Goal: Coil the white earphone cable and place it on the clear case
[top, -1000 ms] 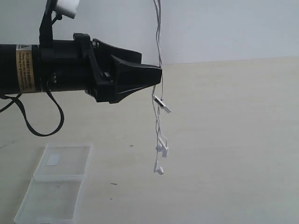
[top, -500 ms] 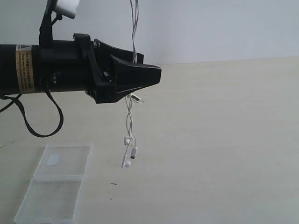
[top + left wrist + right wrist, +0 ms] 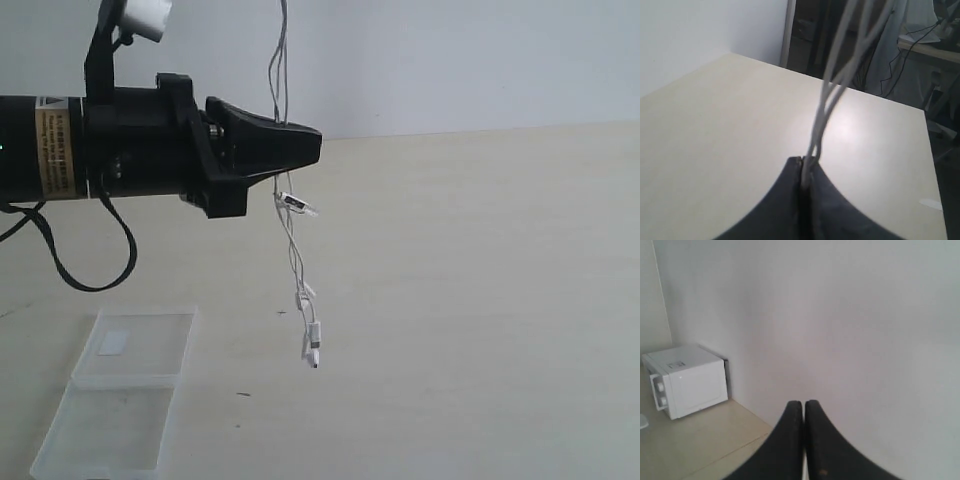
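The white earphone cable [image 3: 292,240] hangs from above the exterior view's top edge, passes the tip of my left gripper [image 3: 316,146] and dangles over the table, with its inline remote [image 3: 297,206] just below the tip and its small end pieces [image 3: 313,350] lowest. In the left wrist view my left gripper [image 3: 804,161] is shut on the white strands [image 3: 827,95]. The clear case [image 3: 120,400] lies open at the near left, its white label [image 3: 113,342] on the far half. My right gripper [image 3: 804,404] is shut, facing a wall, with a thin white sliver between its fingers.
A loop of black robot cable [image 3: 90,262] hangs under the left arm above the case. The beige table [image 3: 480,300] stretches right of the dangling cable. A white boxy appliance [image 3: 687,380] stands by the wall in the right wrist view.
The cable swung left from beside the left gripper's tip to between its fingers, and the left gripper's jaws closed on it. The dangling end still sways.
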